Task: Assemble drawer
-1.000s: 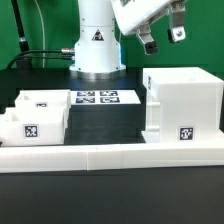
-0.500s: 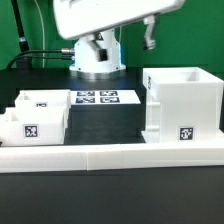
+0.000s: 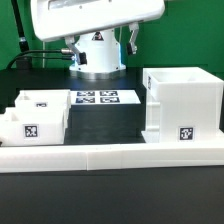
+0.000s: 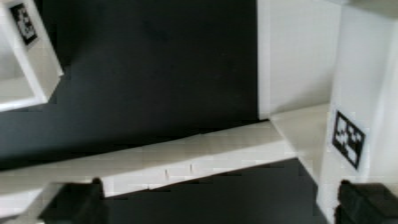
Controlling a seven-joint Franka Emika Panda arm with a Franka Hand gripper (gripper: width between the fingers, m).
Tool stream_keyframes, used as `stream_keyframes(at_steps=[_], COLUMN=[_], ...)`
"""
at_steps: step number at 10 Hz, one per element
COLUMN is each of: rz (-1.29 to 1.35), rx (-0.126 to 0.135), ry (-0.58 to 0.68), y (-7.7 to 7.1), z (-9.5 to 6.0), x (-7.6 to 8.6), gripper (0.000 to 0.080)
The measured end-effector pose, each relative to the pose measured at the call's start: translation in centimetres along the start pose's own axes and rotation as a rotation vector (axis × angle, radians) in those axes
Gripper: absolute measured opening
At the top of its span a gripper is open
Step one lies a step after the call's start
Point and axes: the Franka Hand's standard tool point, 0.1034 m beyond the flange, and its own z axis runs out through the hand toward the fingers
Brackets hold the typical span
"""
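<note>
The drawer's tall white housing (image 3: 180,100) stands at the exterior view's right, with a tag low on its front. Two small white trays (image 3: 40,105) (image 3: 22,125) with tags sit at the left. My gripper (image 3: 100,43) hangs high above the middle of the table, open and empty, its dark fingers (image 3: 131,38) wide apart. In the wrist view the gripper (image 4: 217,205) looks down between the housing (image 4: 302,60) and a tray (image 4: 18,60), well above both.
The long low white border wall (image 3: 110,155) runs along the front and also shows in the wrist view (image 4: 178,165). The marker board (image 3: 95,98) lies flat between the trays and the housing. The robot base (image 3: 97,62) stands behind it.
The gripper has swung from above the housing toward the exterior view's left and now hangs over the middle. Its fingers stay open. The drawer parts have not moved.
</note>
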Motion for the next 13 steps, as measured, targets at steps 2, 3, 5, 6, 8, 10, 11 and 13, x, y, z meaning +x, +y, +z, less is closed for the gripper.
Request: stream_keyframes(at_steps=[2,3,5,6,8,10,11,13], rz=[0.088,0.097,0.091,0.088,0.089,0.139,0.150,0.170], rx=[-0.020,-0.024,-0.033,-0.033,-0.033,-0.017,-0.002,0.011], ry=[-0.030,-0.041,-0.046,-0.046,-0.046,-0.084,-0.125,-0.170], y=[1.7,2.5,3.9,3.8,3.9,3.7,3.9,5.0], z=[0.9,1.5,2.1,2.1,2.2,2.4,3.1,4.8], x=[-1.5,-2.2,-2.8,-2.8,-2.8,-3.6,-4.5,-4.8], gripper=[0.0649,0.0649,0.0649,0.0649,0.0649,0.0649,0.0649,0.0649])
